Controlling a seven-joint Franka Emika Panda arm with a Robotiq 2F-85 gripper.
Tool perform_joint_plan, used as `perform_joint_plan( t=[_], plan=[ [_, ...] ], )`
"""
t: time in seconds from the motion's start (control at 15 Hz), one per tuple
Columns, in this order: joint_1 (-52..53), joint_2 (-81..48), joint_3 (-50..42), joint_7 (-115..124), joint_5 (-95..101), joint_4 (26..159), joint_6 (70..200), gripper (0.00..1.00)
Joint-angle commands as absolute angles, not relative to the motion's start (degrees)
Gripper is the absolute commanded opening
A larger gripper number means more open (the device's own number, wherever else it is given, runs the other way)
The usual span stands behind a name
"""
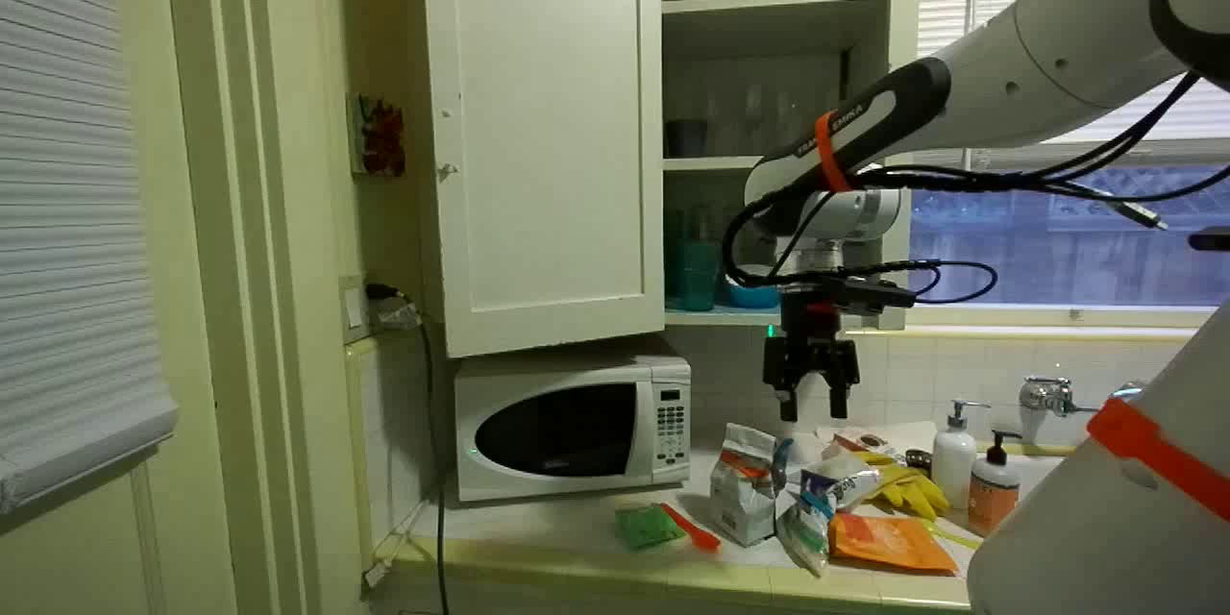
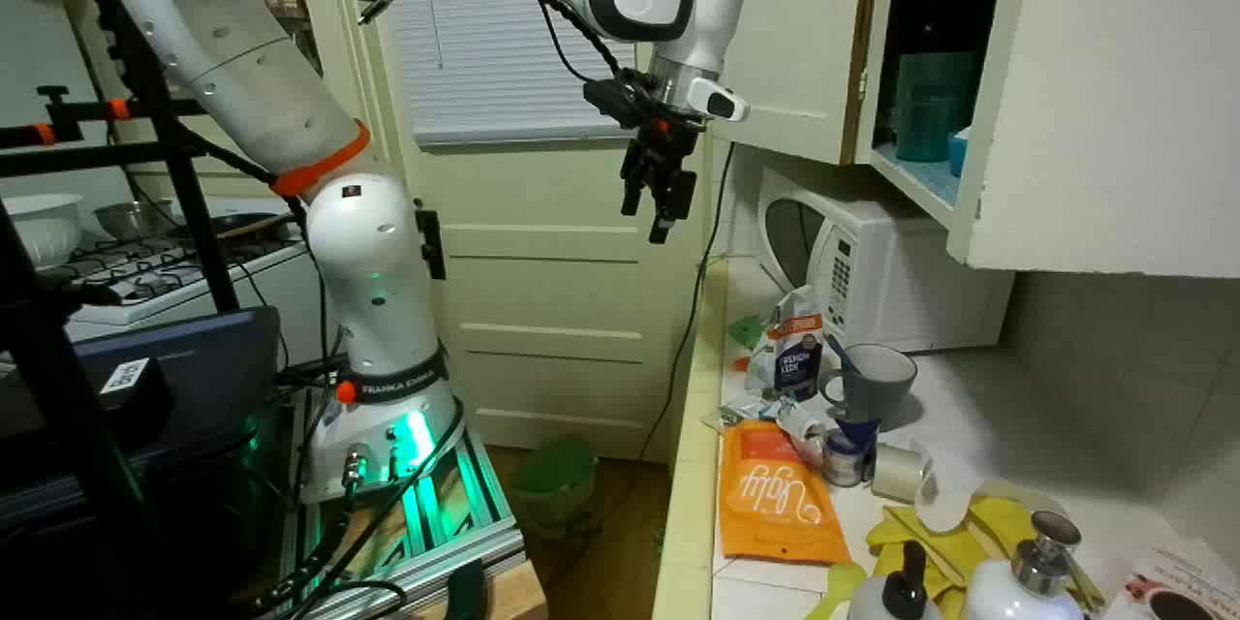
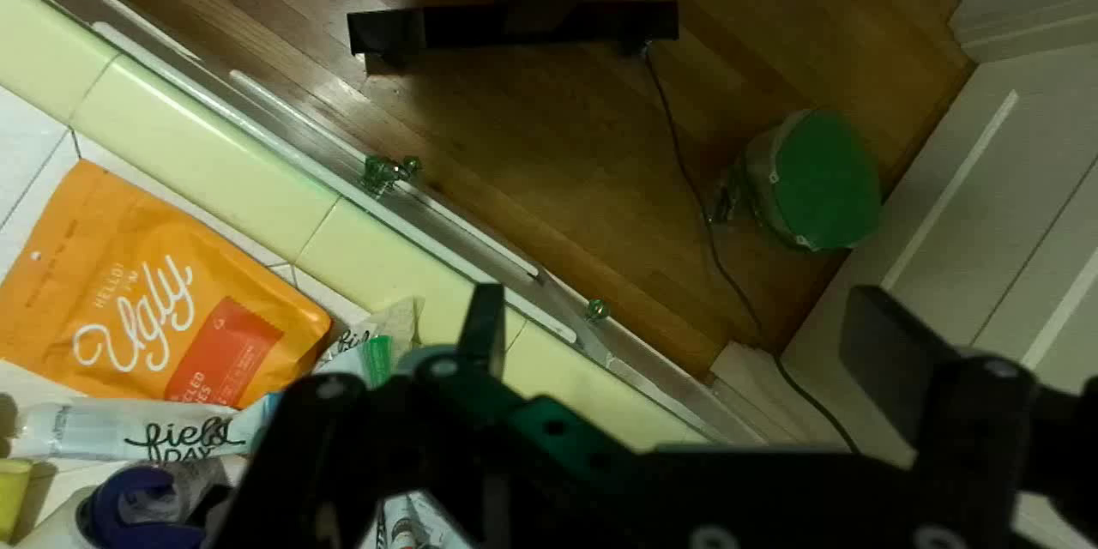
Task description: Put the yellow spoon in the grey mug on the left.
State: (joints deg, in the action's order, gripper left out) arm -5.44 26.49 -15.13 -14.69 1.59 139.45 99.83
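Only an exterior view shows the mug clearly.

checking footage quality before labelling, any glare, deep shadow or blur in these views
Wrist view: pale sheen on the wooden floor, the pincer nearly black with little detail, yet big lettering on the orange bag reads clearly; in an exterior view: a harsh green glow at the arm's base, near-black lower left; in an exterior view: cupboard shelves in dim shade.

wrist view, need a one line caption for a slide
Open claw in the foreground, orange pouch on the tiled counter and green-topped bin on the wooden floor.
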Motion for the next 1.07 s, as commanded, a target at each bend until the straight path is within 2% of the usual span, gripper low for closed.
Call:
perform_joint_plan(
  t=[0.0,0.67,1.0],
  plan=[
    [-6.5,26.3,-14.2,-15.1,1.2,139.4,99.8,1.0],
    [-7.6,26.4,-14.4,-15.4,1.3,139.4,100.3,1.0],
    [-11.8,26.5,-17.0,-21.6,13.3,144.1,109.3,1.0]
  ],
)
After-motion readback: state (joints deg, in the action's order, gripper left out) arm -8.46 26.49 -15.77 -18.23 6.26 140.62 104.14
